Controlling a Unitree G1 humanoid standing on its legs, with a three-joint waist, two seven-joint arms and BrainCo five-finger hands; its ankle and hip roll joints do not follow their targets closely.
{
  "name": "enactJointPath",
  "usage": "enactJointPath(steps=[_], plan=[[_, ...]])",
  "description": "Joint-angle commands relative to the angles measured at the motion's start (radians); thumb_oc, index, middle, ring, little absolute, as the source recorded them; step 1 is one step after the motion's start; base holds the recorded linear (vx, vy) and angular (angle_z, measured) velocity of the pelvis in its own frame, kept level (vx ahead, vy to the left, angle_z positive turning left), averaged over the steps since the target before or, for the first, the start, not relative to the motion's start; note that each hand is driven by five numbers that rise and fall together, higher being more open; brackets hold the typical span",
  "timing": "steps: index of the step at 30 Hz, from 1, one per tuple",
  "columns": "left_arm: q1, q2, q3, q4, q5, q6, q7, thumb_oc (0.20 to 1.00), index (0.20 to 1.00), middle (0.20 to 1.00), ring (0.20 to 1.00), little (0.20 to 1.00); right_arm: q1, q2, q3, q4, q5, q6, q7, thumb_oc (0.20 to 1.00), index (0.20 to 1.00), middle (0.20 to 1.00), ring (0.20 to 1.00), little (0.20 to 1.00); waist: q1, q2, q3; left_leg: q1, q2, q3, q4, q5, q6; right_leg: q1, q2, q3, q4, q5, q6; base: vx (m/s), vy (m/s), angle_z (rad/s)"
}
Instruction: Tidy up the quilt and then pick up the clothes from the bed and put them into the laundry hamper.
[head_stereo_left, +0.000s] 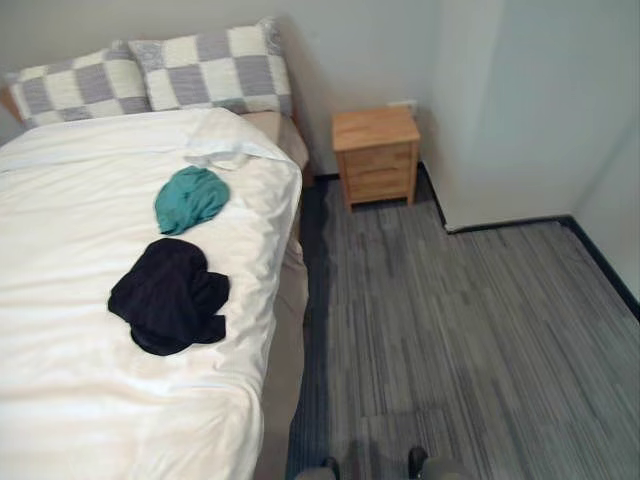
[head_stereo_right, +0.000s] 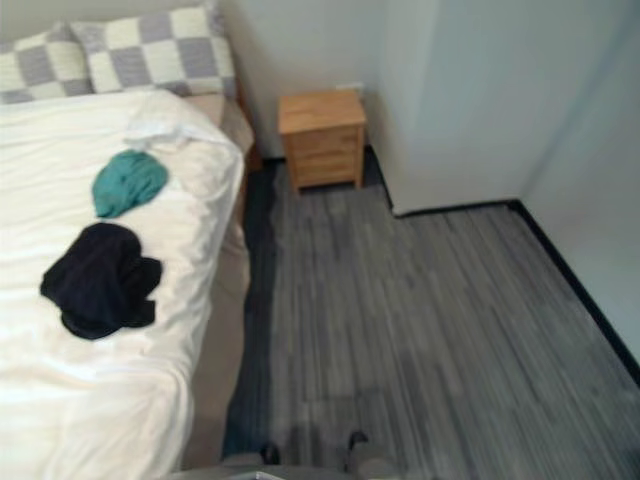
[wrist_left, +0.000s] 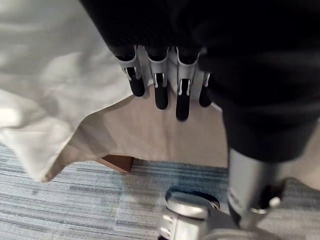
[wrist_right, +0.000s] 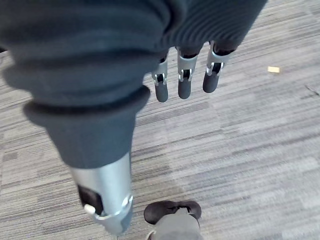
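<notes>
While the quilt (head_stereo_left: 90, 330) lies spread white over the bed (head_stereo_left: 285, 330), two garments rest on it; a black one (head_stereo_left: 170, 297) sits near the middle of the visible quilt, bunched in a heap, and a teal one (head_stereo_left: 190, 198) lies just beyond it at 12 o'clock, close but apart; past the teal one, at 12 o'clock again, the quilt's top edge shows a folded-back flap near two checked pillows (head_stereo_left: 215, 68) propped at the head; a wooden nightstand (head_stereo_left: 377, 155) stands at 3 o'clock of the pillows, against the wall on grey striped floor (head_stereo_left: 470, 340).

Left hand (wrist_left: 160, 80) hangs with fingers straight and relaxed, holding nothing, beside the quilt's draped edge and the beige bed side; right hand (wrist_right: 185, 75) hangs likewise over bare floor, fingers straight, holding nothing.
</notes>
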Motion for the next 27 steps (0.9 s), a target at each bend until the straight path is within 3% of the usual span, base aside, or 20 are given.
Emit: enactJointPath(steps=[1,2,7,11,12,14,20,24,25,26,27], plan=[[-0.056,0.03,0.024,-0.027,-0.002,-0.02,-0.008,1.0,1.0,1.0,1.0,1.0,-0.011,0.023,0.025,0.01,-0.065,-0.04,0.002,1.0,1.0,1.0,1.0,1.0,0.008,-0.055,0.022,-0.038,-0.046,0.038,-0.041,0.081,0.013,0.093,-0.043,-0.012,-0.182,0.162,0.102,-0.03,0.134,-0.42],[-0.068,0.034,0.025,-0.023,0.038,-0.012,-0.026,1.0,1.0,1.0,1.0,1.0,-0.011,0.028,0.034,0.007,-0.055,-0.037,0.0,1.0,1.0,1.0,1.0,1.0,0.001,-0.051,0.017,-0.015,-0.033,0.071,-0.073,0.089,0.009,0.094,-0.051,-0.042,-0.19,0.165,0.109,-0.03,0.142,-0.36],[-0.077,0.052,-0.003,-0.023,0.017,-0.045,0.002,1.0,1.0,1.0,1.0,1.0,-0.01,0.047,0.043,-0.004,-0.018,-0.016,0.021,1.0,1.0,1.0,1.0,1.0,-0.007,-0.05,-0.007,0.008,-0.043,0.095,-0.118,0.082,0.023,0.096,-0.052,-0.064,-0.22,0.185,0.125,0.0,0.052,-0.06],[-0.116,0.054,-0.015,-0.028,0.004,-0.063,0.026,1.0,1.0,1.0,1.0,1.0,0.002,0.093,0.077,-0.013,0.04,-0.015,-0.051,1.0,1.0,1.0,1.0,1.0,-0.022,-0.063,-0.028,0.002,-0.049,0.128,-0.118,0.077,0.033,0.085,-0.042,-0.062,-0.229,0.196,0.128,0.0,-0.001,0.03],[-0.12,0.057,-0.072,-0.026,0.203,0.012,0.086,1.0,1.0,1.0,1.0,1.0,-0.014,0.098,0.097,-0.05,0.071,-0.018,0.076,1.0,1.0,1.0,1.0,1.0,-0.007,-0.074,0.012,0.003,-0.063,0.113,-0.072,0.035,0.053,0.081,-0.04,-0.032,-0.176,0.146,0.114,0.0,-0.016,0.04],[-0.121,0.055,-0.07,-0.034,0.179,0.005,0.072,1.0,1.0,1.0,1.0,1.0,-0.023,0.091,0.101,-0.055,0.076,-0.004,0.071,1.0,1.0,1.0,1.0,1.0,-0.002,-0.075,0.002,0.007,-0.08,0.071,-0.069,0.026,0.063,0.084,-0.025,-0.003,-0.184,0.148,0.108,0.03,-0.039,0.02],[-0.112,0.048,-0.049,-0.026,0.098,0.017,0.087,1.0,1.0,1.0,1.0,1.0,-0.035,0.098,0.1,-0.062,0.089,0.0,0.048,1.0,1.0,1.0,1.0,1.0,0.008,-0.07,-0.021,0.031,-0.076,0.078,-0.107,0.037,0.06,0.107,-0.013,-0.038,-0.209,0.146,0.104,0.04,-0.01,0.01],[-0.093,0.043,-0.009,-0.007,0.096,0.003,0.071,1.0,1.0,1.0,1.0,1.0,-0.034,0.1,0.088,-0.051,0.11,-0.01,0.042,1.0,1.0,1.0,1.0,1.0,0.023,-0.069,-0.023,0.019,-0.08,0.073,-0.083,0.029,0.066,0.092,-0.046,-0.056,-0.143,0.121,0.114,0.08,0.053,-0.01],[-0.088,0.041,0.0,0.0,0.113,-0.006,0.063,1.0,1.0,1.0,1.0,1.0,-0.035,0.101,0.079,-0.052,0.114,-0.01,0.044,1.0,1.0,1.0,1.0,1.0,0.031,-0.069,-0.012,0.0,-0.081,0.079,-0.049,0.021,0.078,0.076,-0.07,-0.073,-0.079,0.1,0.116,0.06,0.189,-0.02],[-0.088,0.042,-0.004,0.002,0.132,-0.033,0.067,1.0,1.0,1.0,1.0,1.0,-0.031,0.104,0.072,-0.067,0.128,-0.019,0.046,1.0,1.0,1.0,1.0,1.0,0.033,-0.057,0.024,-0.04,-0.097,0.073,0.003,0.012,0.127,-0.029,-0.118,-0.076,0.183,0.112,0.119,0.1,0.279,0.05],[-0.088,0.043,-0.01,0.004,0.13,-0.044,0.067,1.0,1.0,1.0,1.0,1.0,-0.023,0.105,0.066,-0.075,0.143,-0.02,0.046,1.0,1.0,1.0,1.0,1.0,0.024,-0.038,0.052,-0.039,-0.1,0.064,0.012,0.007,0.146,-0.115,-0.13,-0.065,0.37,0.171,0.113,0.12,0.262,-0.02]])
